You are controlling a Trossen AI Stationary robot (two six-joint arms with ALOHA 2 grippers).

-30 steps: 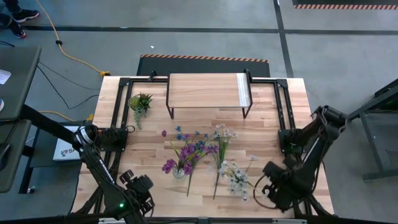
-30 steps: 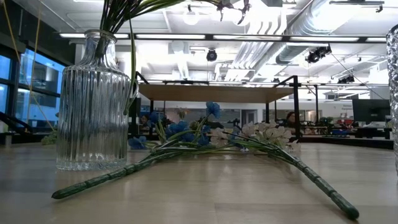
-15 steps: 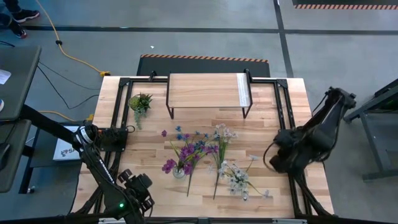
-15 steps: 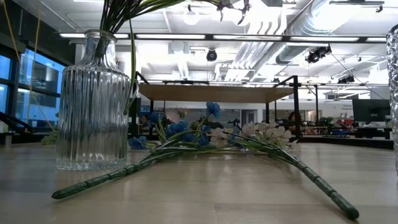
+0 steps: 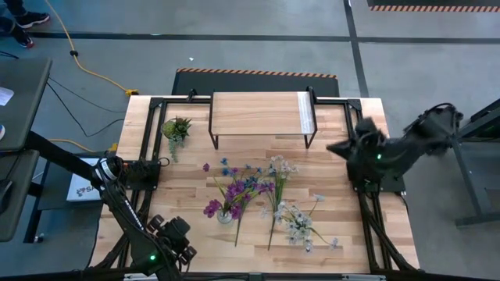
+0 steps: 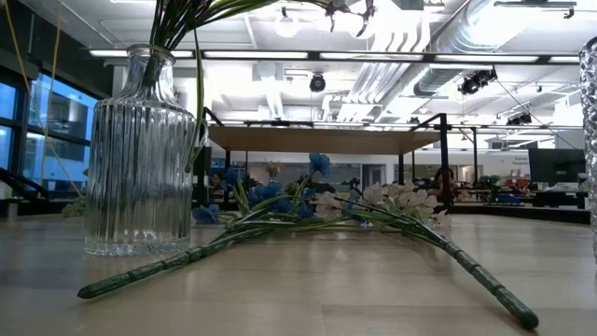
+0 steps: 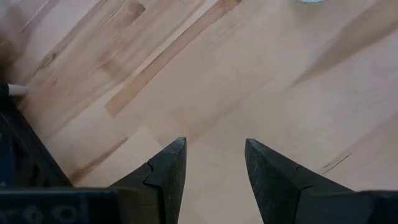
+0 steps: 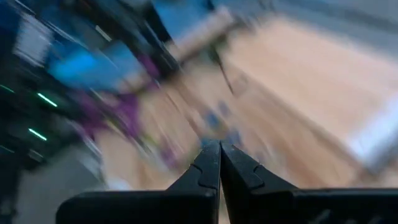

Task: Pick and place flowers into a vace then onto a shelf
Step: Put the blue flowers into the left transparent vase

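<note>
Right gripper (image 8: 219, 163): dark fingers pressed together, empty, raised at the table's right edge near the shelf (image 5: 262, 115). Left gripper (image 7: 214, 168): fingers parted, empty, over bare planks at the near-left corner. Ribbed clear glass vase (image 6: 139, 159) holds the purple spray (image 5: 228, 197). Two sprays lie flat on the wood table (image 5: 187, 181): blue (image 5: 246, 183), white (image 5: 280, 168). Second vase (image 5: 306, 243) holds pale blossoms.

right wrist view motion-blurred, flowers (image 8: 134, 112) just smears | low view: vase (image 6: 138, 154) blooms cut by top edge | second vase (image 6: 590, 140) cut at right edge
</note>
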